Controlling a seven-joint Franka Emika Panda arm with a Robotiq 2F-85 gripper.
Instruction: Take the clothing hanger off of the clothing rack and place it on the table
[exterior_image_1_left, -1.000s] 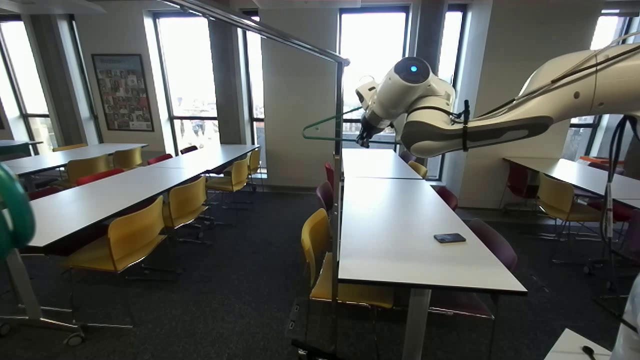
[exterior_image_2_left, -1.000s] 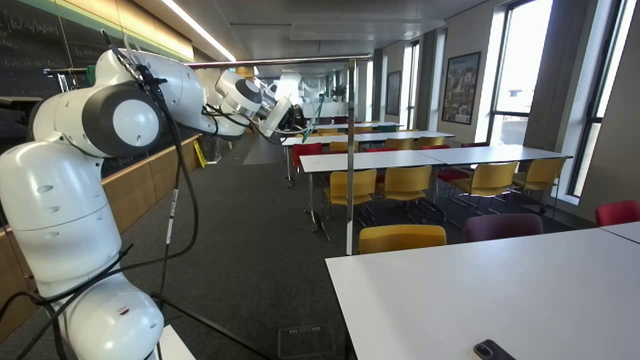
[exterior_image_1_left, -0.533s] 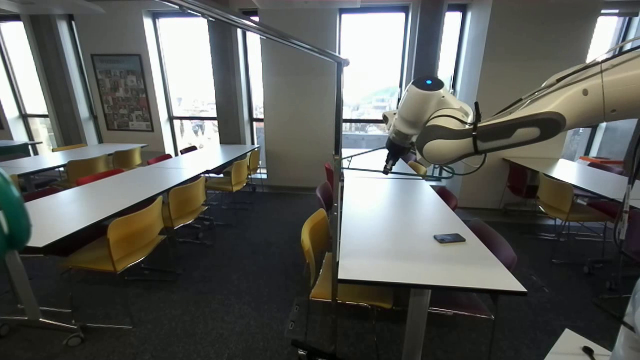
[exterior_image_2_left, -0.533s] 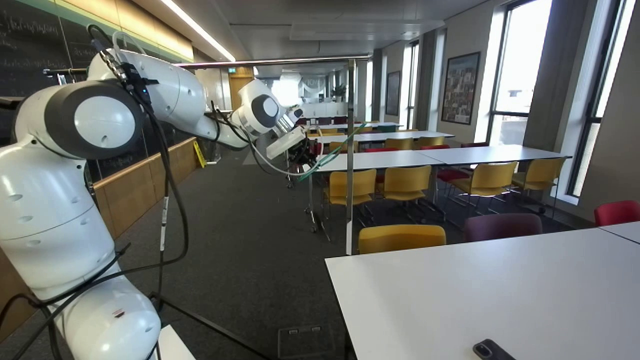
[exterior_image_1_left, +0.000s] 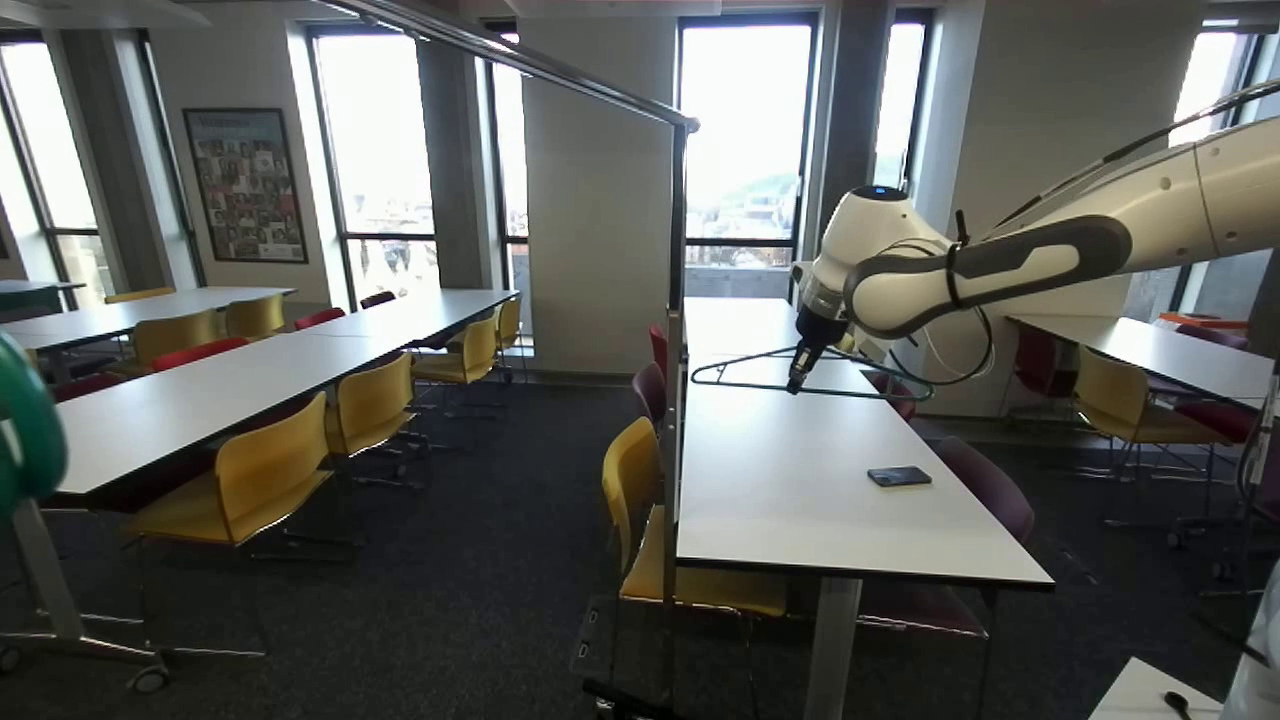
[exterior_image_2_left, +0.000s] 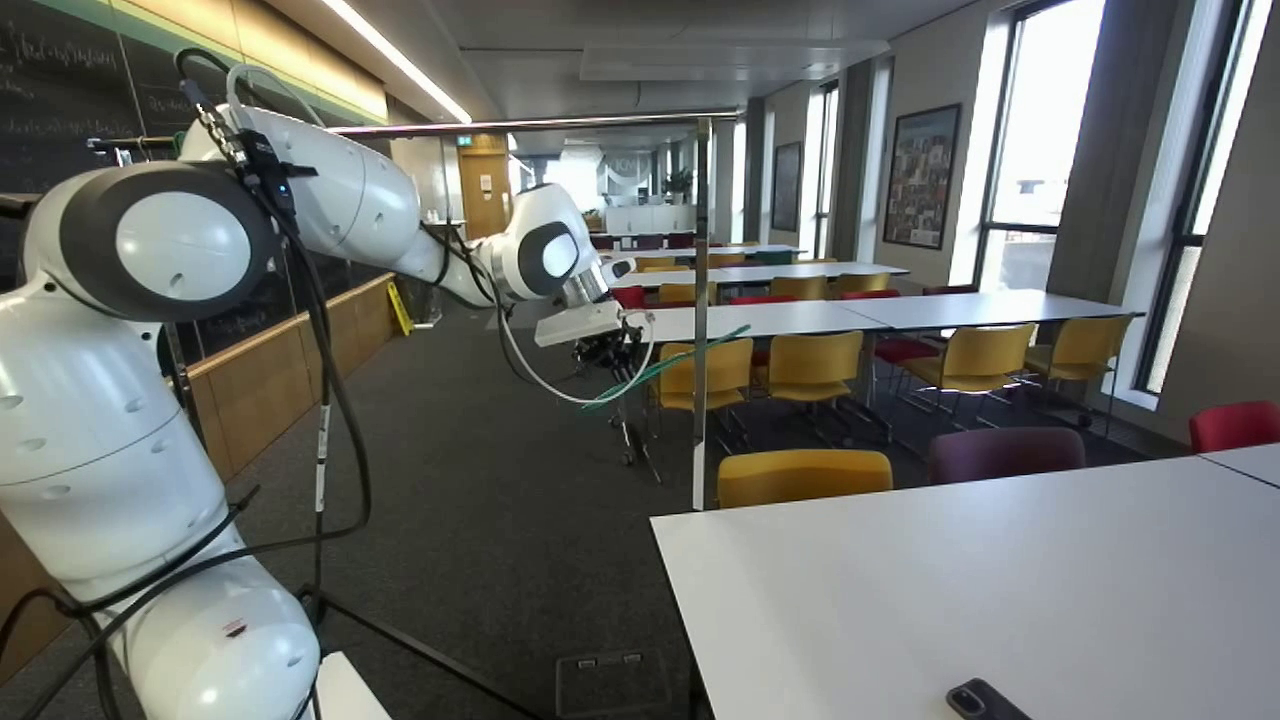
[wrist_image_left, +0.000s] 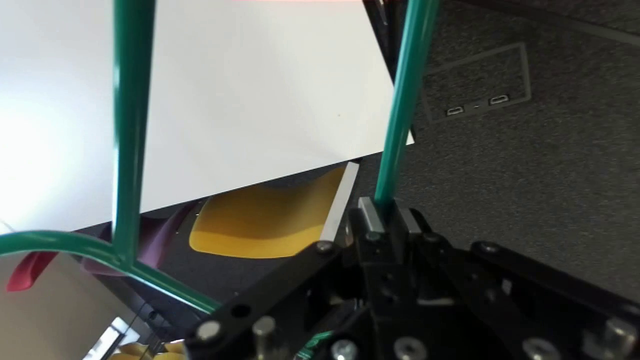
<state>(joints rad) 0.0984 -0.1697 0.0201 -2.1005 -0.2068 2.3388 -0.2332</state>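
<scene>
The clothing hanger (wrist_image_left: 404, 95) is off the clothing rack (exterior_image_1_left: 679, 200), upper centre in an exterior view, and clamped in the end effector (exterior_image_1_left: 797, 384); placement on the tabletop (exterior_image_1_left: 780, 490) remains.

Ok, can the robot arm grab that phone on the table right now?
Probably not: its fingers are closed on the green hanger, so they would need to let go first. The phone itself lies uncovered on the white table.
</scene>
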